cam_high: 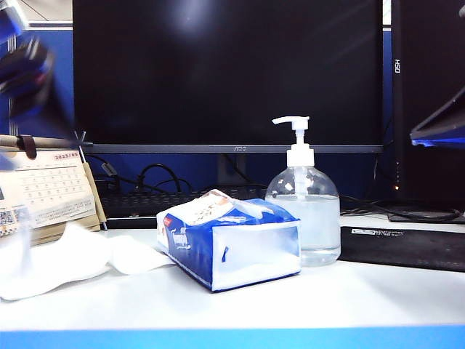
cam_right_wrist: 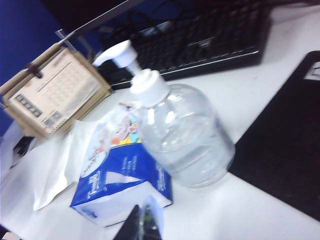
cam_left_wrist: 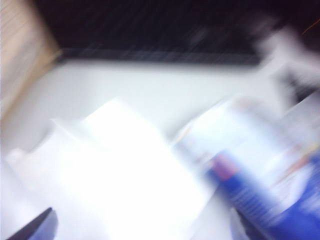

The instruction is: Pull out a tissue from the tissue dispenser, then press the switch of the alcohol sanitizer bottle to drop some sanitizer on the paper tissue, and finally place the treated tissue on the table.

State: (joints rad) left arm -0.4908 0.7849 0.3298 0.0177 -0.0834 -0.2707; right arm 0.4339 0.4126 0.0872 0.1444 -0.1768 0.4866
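Calendar (cam_high: 47, 190) far left, keyboard (cam_right_wrist: 210, 40) behind. Tissue (cam_high: 73, 258) flat, left of tissue dispenser (cam_high: 229, 243). Switch (cam_high: 294, 125) spout points left. My left gripper (cam_high: 22, 65) blurred above, open wide; right gripper (cam_right_wrist: 142, 225): shut.

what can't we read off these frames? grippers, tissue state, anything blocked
- Left gripper: a motion-blurred dark shape at the upper left of the exterior view; jaws unreadable there, and the left wrist view is smeared.
- Right gripper: only a dark fingertip at the right wrist view's edge; shut, the rest cut off.
- Tissue: whether it is wet cannot be told.
- Tissue dispenser: top print too small to read.
- Alcohol sanitizer bottle: base partly hidden behind the dispenser in the exterior view.
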